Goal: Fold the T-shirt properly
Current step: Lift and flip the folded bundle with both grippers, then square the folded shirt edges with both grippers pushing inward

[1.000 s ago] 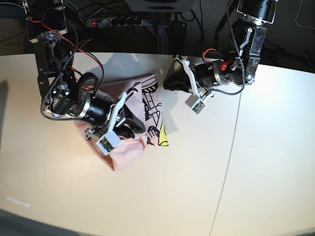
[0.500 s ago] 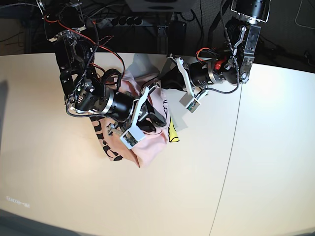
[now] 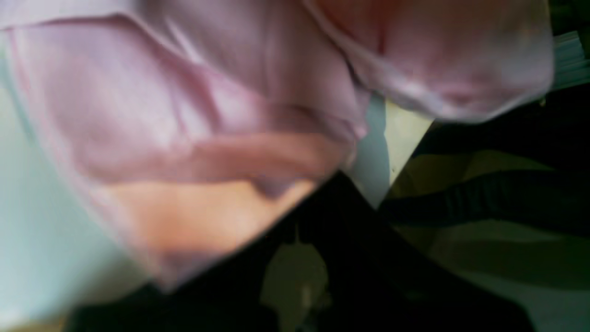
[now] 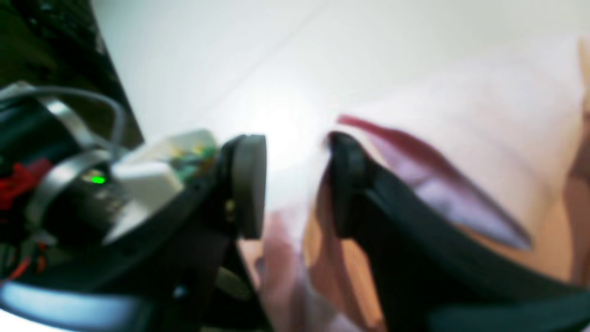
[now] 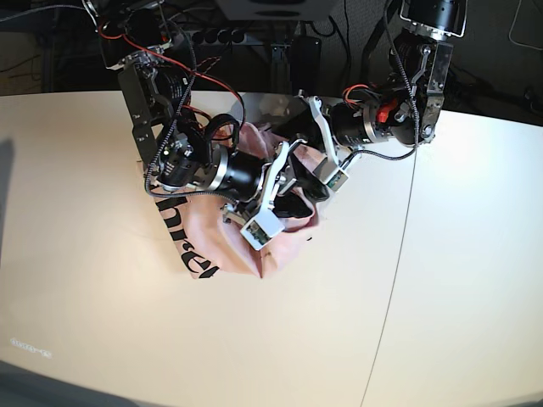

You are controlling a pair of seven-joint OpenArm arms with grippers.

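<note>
1. You have the T-shirt (image 5: 227,246) bunched mid-table beneath both arms; it looks light, limp and likely to slump.
2. Your right gripper (image 4: 295,184) stands partly open, pink cloth between the pads, not clamped.
3. Your left gripper (image 5: 299,161) is shut; whether on cloth, I cannot tell.
4. Take it by seams or hem.
5. The table (image 5: 441,288) is smooth and pale; cables crowd the dark rear.

Pale pink T-shirt (image 5: 216,246), bunched in a rumpled heap on the table; black lettering along its left edge

Soft matt cloth T-shirt (image 5: 222,242)
</note>
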